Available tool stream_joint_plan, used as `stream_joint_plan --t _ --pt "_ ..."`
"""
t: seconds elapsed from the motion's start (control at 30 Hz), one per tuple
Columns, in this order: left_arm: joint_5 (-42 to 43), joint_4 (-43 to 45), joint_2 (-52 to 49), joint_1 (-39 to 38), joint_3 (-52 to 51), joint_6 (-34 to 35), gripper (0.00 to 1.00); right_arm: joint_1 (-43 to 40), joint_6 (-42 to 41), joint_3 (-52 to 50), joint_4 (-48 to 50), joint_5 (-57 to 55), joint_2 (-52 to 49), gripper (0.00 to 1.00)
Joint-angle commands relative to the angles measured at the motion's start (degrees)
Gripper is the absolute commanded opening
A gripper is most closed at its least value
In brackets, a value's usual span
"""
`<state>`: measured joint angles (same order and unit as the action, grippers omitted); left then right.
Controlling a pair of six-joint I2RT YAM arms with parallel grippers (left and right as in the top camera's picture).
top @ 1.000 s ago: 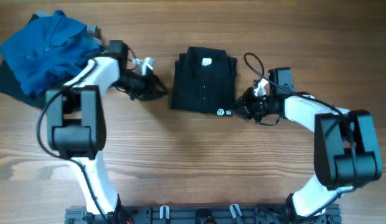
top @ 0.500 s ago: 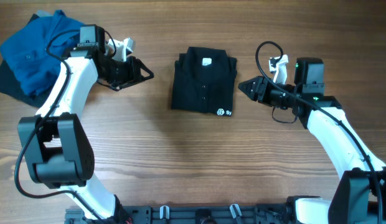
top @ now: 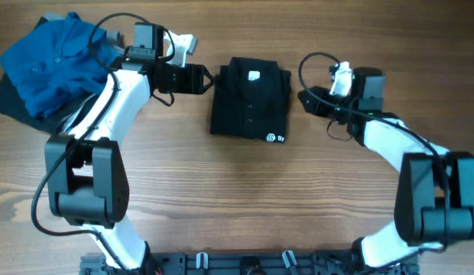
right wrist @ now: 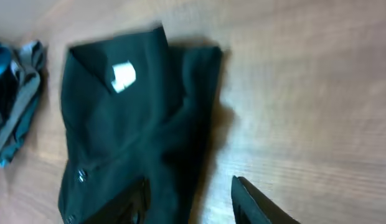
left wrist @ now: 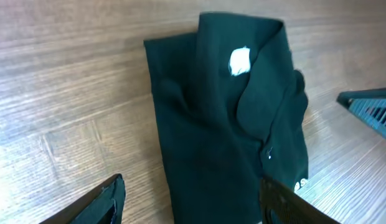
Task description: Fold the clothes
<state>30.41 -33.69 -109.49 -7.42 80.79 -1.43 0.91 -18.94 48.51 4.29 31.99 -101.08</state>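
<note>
Centrally on the wooden table [top: 237,198] lies the black collared shirt [top: 248,103], folded into a compact rectangle with its collar toward the far edge. A white neck tag [top: 254,75] shows inside the collar and a small white logo [top: 271,137] sits at the near right corner. The left gripper [top: 209,77] is just beside the shirt's far left edge, pointing at it. In the left wrist view its two fingers [left wrist: 109,199] stand wide apart with the shirt lying flat on the wood between and beyond them, and nothing is pinched. The right gripper [top: 302,100] is near the shirt's far right edge, a little apart from the fabric in the overhead view. Its fingers [right wrist: 255,202] are spread as well, one over bare wood and the other over the shirt's dark cloth, where blur hides whether it touches, and it holds nothing. Well apart, at the far left corner, a bright blue shirt [top: 46,61] lies crumpled on top of a dark cloth [top: 6,103], with a bit of grey cloth [top: 111,36] at its right side
</note>
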Motion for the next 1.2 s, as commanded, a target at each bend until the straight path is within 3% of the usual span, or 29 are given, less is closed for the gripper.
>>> stream_joint_plan --t 0.0,0.1,0.17,0.23,0.3,0.33,0.43,0.53,0.67,0.8,0.87,0.93,0.97,1.07,1.17 --pt "1.57 -0.52 -1.22 -0.24 0.11 -1.14 0.68 -0.07 0.63 0.28 -0.33 7.56 0.76 0.45" --pt "5.35 0.02 -1.22 -0.52 0.11 -1.09 0.55 1.46 1.36 0.28 -1.95 11.54 3.61 0.44" --pt "4.50 -1.84 -1.22 -0.85 0.09 -1.16 0.45 4.61 4.26 0.28 -7.61 7.19 5.44 0.44" --pt "3.78 -2.54 -1.22 -0.85 0.09 -1.16 0.43 8.20 6.75 0.28 -10.43 0.98 6.58 0.44" --pt "5.70 -3.82 -1.31 -1.29 0.09 -1.09 0.18 11.28 6.10 0.28 -13.05 -2.91 6.75 0.38" --pt "6.67 -5.14 -1.31 -1.84 0.09 -1.11 0.12 12.44 4.70 0.26 -15.17 -5.64 6.75 0.29" --pt "5.73 -7.06 -1.33 -6.01 -2.27 -1.16 0.08 14.21 3.26 0.26 -20.31 -7.17 6.69 0.09" --pt "-1.75 -4.46 -2.54 -11.37 -7.98 -1.14 0.06 14.40 2.23 0.17 -24.13 -10.05 6.62 0.07" --pt "-7.65 3.32 -4.59 -13.14 -14.23 3.30 0.04 14.38 2.43 -1.53 -19.91 -11.87 3.82 0.08" --pt "-8.41 4.96 -4.68 -9.77 -14.69 6.19 0.06 14.34 2.23 -1.66 -20.31 -15.54 0.46 0.08" --pt "-3.74 2.54 -3.43 -6.38 -13.53 8.33 0.10 14.25 2.32 -1.49 -21.84 -15.50 1.77 0.09" --pt "4.72 0.94 0.11 -1.99 -11.34 8.31 0.24 14.19 3.34 -0.98 -25.20 -15.63 5.27 0.11" --pt "6.12 0.94 1.88 -0.39 -10.88 8.33 0.39 14.19 4.00 -0.24 -27.47 -15.65 7.56 0.13" --pt "6.43 1.29 5.29 3.43 -10.69 8.39 0.67 14.19 3.39 2.21 -30.88 -14.60 15.96 0.15" --pt "6.43 1.40 4.76 6.56 -10.71 9.90 0.73 14.19 -5.18 3.04 -28.13 -5.29 21.33 0.15"
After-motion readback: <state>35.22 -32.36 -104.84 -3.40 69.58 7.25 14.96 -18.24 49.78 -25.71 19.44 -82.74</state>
